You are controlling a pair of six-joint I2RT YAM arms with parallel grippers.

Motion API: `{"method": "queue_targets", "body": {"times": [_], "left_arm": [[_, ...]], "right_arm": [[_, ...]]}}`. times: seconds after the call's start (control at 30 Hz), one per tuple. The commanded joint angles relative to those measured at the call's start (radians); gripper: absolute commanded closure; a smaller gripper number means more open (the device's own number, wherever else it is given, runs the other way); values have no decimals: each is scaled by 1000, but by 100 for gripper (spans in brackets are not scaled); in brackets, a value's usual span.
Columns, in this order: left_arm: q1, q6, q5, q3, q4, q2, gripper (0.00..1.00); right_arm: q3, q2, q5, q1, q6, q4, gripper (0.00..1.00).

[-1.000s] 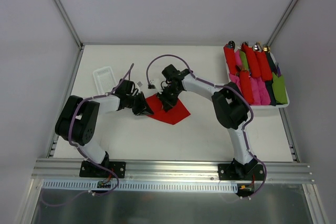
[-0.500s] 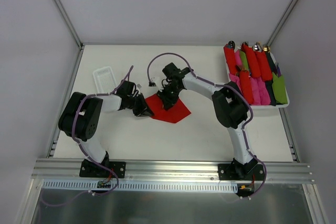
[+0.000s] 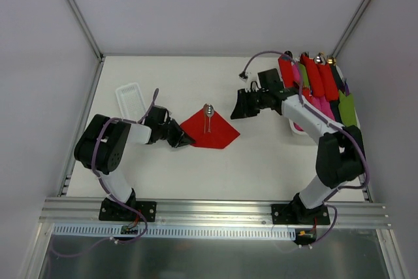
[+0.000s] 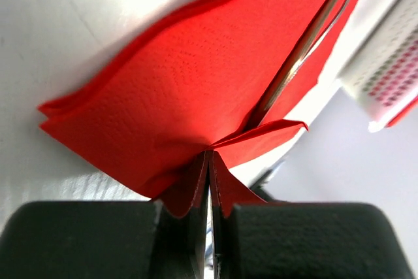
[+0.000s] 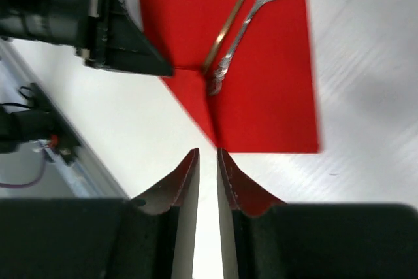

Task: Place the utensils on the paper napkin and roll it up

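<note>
The red paper napkin (image 3: 219, 134) lies flat mid-table like a diamond. The utensils (image 3: 208, 119) lie on it, slim silvery pieces side by side, with the spoon head (image 3: 208, 108) at the far corner. My left gripper (image 3: 185, 140) is shut on the napkin's left corner; in the left wrist view its jaws (image 4: 209, 161) pinch the red paper (image 4: 196, 76), and a utensil handle (image 4: 300, 50) runs away from them. My right gripper (image 3: 236, 112) hangs to the right of the napkin, apart from it. Its jaws (image 5: 207, 153) stand open by a narrow gap with nothing between them, above bare table.
A white tray (image 3: 326, 133) at the back right holds several red, pink and green rolled bundles. A small white basket (image 3: 130, 96) sits at the back left. Frame posts and white walls close in the table on three sides.
My right gripper has let go of the utensils, which now lie on the napkin, and swung away to the right. My left gripper keeps hold of the napkin's corner.
</note>
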State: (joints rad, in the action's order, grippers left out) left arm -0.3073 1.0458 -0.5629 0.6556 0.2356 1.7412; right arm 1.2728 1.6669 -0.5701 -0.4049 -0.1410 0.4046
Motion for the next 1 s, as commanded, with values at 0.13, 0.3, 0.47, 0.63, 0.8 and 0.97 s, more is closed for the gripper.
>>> {"method": "queue_targets", "body": {"times": [0.13, 0.3, 0.47, 0.63, 0.8, 0.97], "left_arm": [[-84, 247, 231, -128, 113, 87, 100], [-124, 316, 276, -126, 122, 96, 100], [-130, 324, 271, -126, 123, 119, 100], [-127, 327, 268, -134, 126, 121, 100], [-127, 330, 268, -134, 125, 118, 100], [-124, 327, 274, -137, 116, 106, 100]], "right_arm": [[-250, -79, -109, -69, 391, -361, 80], [-213, 31, -163, -152, 448, -386, 82], [-165, 194, -194, -166, 469, -398, 86], [-145, 293, -246, -134, 494, -443, 88], [-138, 375, -255, -107, 511, -443, 89], [-158, 393, -246, -52, 520, -440, 89]]}}
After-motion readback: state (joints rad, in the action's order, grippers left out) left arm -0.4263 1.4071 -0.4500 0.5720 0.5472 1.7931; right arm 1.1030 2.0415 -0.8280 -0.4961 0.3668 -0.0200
